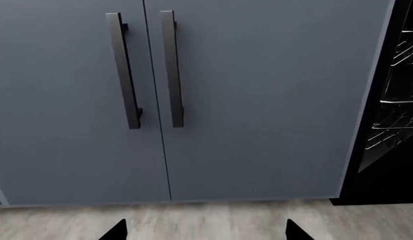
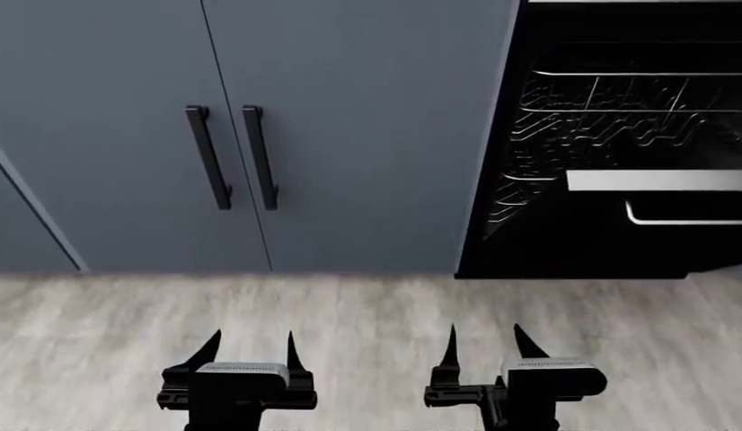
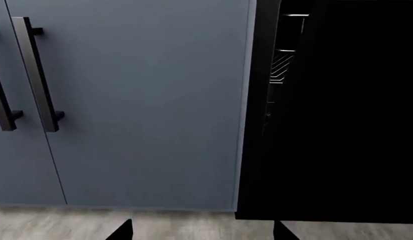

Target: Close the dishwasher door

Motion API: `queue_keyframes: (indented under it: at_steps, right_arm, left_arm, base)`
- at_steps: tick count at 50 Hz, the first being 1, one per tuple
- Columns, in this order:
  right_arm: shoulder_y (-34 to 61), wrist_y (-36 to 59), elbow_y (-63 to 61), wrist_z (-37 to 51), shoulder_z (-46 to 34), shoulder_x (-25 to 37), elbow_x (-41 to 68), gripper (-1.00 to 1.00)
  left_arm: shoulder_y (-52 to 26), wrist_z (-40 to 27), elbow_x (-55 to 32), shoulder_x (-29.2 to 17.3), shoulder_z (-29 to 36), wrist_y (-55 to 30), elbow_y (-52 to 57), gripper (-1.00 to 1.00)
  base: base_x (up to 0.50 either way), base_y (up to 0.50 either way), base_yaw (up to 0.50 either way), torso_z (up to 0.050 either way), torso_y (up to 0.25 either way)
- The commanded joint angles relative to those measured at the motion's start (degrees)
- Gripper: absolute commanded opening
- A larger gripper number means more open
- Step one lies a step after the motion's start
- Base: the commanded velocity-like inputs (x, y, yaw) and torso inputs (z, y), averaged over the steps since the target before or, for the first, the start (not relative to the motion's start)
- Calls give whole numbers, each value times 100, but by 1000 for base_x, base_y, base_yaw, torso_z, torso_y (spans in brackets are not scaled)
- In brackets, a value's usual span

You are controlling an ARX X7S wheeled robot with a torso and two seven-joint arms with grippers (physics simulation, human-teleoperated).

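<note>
The dishwasher door (image 2: 587, 244) is a glossy black panel at the right of the head view. It hangs partly open, tilted outward, with its brushed silver top edge (image 2: 658, 180) and thin silver bar handle (image 2: 689, 220) showing. Wire racks (image 2: 611, 112) are visible in the dark cavity above it. In the right wrist view the door (image 3: 346, 130) fills the side beside the cabinets. My left gripper (image 2: 251, 337) and right gripper (image 2: 485, 332) hover low over the floor, both open and empty, well short of the door. The right one is nearer the dishwasher.
Two blue-grey cabinet doors (image 2: 347, 135) with short black vertical handles (image 2: 209, 157) stand left of the dishwasher, directly ahead of the left gripper (image 1: 205, 230). Pale wood-look floor (image 2: 371, 323) lies between me and the cabinets. The right gripper (image 3: 203, 231) faces the cabinet's edge.
</note>
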Motion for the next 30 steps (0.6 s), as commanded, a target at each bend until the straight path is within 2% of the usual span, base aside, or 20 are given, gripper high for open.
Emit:
queue_keyframes:
  at_steps: [1,30]
  right_arm:
    - [-5,-21,5,28,-34,29,15,100]
    - [17,-50,25,107,-110,81,61,100]
  left_arm:
    - [3,-35,-18,-23,38,7,7,100]
    - [3,-107,-70,-79,123,27,9,100]
  base:
    - [0,0,0,-50,-6]
    - [0,0,0,-50,-9]
